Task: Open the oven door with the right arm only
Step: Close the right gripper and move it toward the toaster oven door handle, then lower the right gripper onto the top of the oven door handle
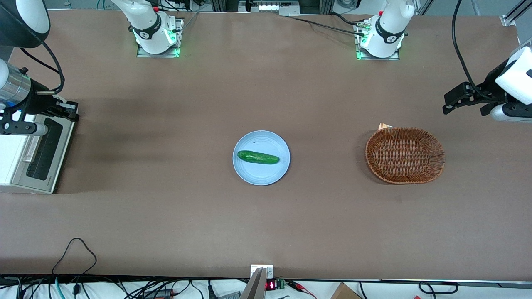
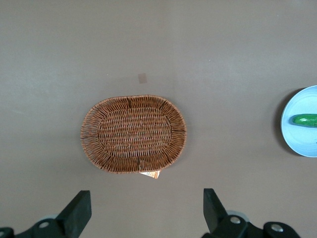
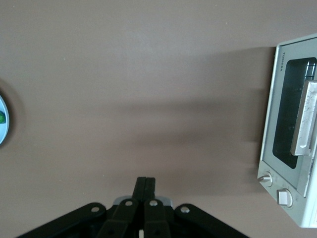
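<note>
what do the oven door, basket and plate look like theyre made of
Oven door: seemingly silver-grey metal frame, dark glossy glass window, brushed bar handle. Basket: woven brown wicker, visible strands. Plate: smooth pale blue, ceramic or plastic. The end effector, fingers shut, is above the table near the oven.

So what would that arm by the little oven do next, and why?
Probably bring the gripper down to the bar handle of the oven door and open its fingers. The door looks shut, flush with the toaster oven, and the gripper, fingers closed, hangs above the oven's end farther from the front camera, holding nothing.
</note>
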### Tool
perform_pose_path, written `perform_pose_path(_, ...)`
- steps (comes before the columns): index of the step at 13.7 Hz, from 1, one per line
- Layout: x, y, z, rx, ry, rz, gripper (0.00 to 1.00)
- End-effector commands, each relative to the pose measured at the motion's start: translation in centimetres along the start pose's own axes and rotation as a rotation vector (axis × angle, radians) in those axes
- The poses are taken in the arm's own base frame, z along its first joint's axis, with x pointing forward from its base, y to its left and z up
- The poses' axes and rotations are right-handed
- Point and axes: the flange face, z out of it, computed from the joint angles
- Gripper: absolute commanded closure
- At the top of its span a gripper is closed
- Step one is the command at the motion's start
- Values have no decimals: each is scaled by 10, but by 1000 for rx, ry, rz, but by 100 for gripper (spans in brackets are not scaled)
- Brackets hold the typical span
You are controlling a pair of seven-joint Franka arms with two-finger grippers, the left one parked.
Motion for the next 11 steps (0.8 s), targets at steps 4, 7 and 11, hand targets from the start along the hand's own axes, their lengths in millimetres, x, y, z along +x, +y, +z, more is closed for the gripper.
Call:
perform_pose_path(4, 12, 12, 24, -80, -43, -3, 100)
perform_pose_path(7, 30, 41, 67, -222, -106, 10, 100)
perform_pose_path(11, 38, 87, 121, -464, -176, -17, 100)
